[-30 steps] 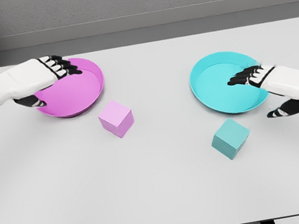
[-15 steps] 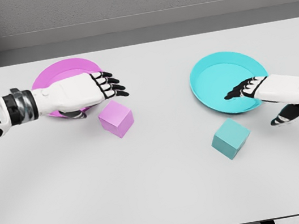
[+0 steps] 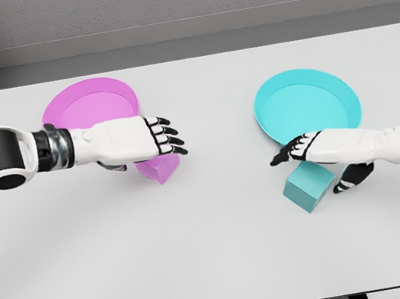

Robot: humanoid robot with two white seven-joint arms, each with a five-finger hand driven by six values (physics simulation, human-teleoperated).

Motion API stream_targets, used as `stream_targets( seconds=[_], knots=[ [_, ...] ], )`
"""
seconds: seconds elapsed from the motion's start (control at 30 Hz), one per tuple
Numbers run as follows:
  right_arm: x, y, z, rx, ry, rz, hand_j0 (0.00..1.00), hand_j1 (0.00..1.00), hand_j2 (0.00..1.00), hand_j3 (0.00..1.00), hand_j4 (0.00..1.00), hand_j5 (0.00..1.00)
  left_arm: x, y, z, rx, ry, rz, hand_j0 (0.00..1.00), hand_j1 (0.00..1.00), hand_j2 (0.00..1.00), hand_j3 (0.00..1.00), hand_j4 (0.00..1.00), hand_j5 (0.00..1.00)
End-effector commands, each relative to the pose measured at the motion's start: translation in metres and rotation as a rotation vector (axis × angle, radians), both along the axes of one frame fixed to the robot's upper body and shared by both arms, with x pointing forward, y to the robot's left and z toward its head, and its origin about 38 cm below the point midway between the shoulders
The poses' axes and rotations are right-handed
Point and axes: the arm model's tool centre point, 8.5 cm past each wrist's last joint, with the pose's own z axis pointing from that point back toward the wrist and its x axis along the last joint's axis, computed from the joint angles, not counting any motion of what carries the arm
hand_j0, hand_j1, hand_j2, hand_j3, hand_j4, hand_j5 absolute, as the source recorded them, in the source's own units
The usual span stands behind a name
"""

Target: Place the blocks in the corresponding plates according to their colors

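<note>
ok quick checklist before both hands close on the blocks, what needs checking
1. Left hand over pink block: ok, it covers the block's top.
2. Right hand over teal block: ok, palm above it, thumb at its right side.
3. Fingers open for grasping: ok, both hands spread, holding nothing.
4. Contact with the blocks: cannot tell from this single view.
5. Pink plate free to receive: ok, nothing in it.
6. Teal plate free to receive: ok, nothing in it, though the right hand's fingers overlap its near rim.
</note>
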Motion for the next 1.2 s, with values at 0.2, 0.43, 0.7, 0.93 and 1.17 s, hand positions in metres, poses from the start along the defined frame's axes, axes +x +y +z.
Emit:
stream_targets(
  seconds=[0.2, 0.43, 0.7, 0.93, 1.17],
  knots=[
    [-0.001, 0.002, -0.007, 0.001, 0.022, -0.008, 1.00, 1.00, 1.00, 1.00, 1.00, 1.00, 0.007, -0.007, -0.009, 0.002, 0.012, 0.009, 1.00, 1.00, 1.00, 1.00, 1.00, 1.00],
    [-0.001, 0.003, -0.007, 0.002, 0.023, -0.006, 1.00, 1.00, 1.00, 1.00, 1.00, 1.00, 0.011, -0.007, -0.013, 0.013, 0.012, 0.021, 1.00, 1.00, 1.00, 1.00, 1.00, 1.00],
    [-0.004, 0.004, -0.012, -0.032, 0.037, 0.016, 0.89, 0.89, 0.89, 0.89, 0.89, 0.89, 0.012, -0.005, -0.015, 0.024, 0.012, 0.026, 1.00, 1.00, 1.00, 1.00, 1.00, 1.00],
    [-0.006, 0.004, -0.013, -0.043, 0.046, 0.025, 0.60, 0.60, 0.60, 0.60, 0.60, 0.60, 0.014, -0.004, -0.014, 0.057, -0.001, 0.029, 0.93, 0.93, 0.93, 0.93, 0.93, 0.93],
    [-0.005, 0.004, -0.011, -0.044, 0.041, 0.025, 0.60, 0.60, 0.60, 0.60, 0.60, 0.60, 0.014, -0.003, -0.015, 0.072, -0.005, 0.028, 0.81, 0.81, 0.81, 0.81, 0.81, 0.81]
  ],
)
